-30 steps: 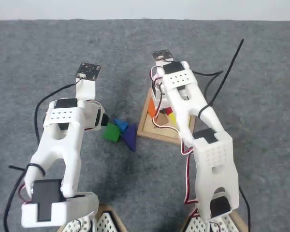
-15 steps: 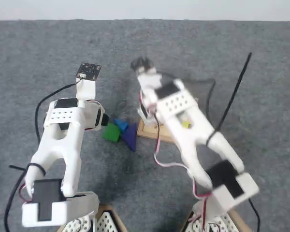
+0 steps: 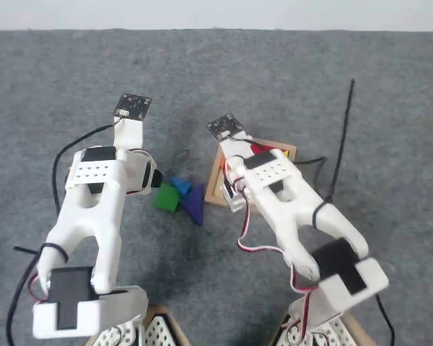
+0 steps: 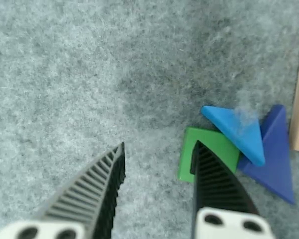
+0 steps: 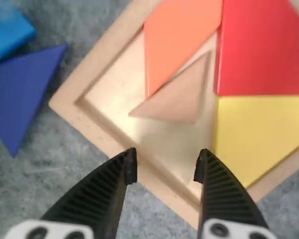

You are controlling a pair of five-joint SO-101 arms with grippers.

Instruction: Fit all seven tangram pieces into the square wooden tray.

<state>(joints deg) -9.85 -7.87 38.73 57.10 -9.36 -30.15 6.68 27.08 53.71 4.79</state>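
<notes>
Inside wooden tray (image 5: 89, 64), red piece (image 5: 264, 45), yellow piece (image 5: 254, 134), left claw (image 4: 159, 146) and right claw (image 5: 166, 152) spread

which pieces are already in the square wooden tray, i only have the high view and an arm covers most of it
Observer: Four in the square wooden tray: an orange piece, a red piece, a yellow piece and a wood-coloured triangle.
Operator: anything held above it
Observer: No, the right gripper is open and empty over the tray's bare floor.
Operator: and the pieces left outside
Observer: The left gripper is open right by the green square piece, which the light blue triangle overlaps.
</notes>
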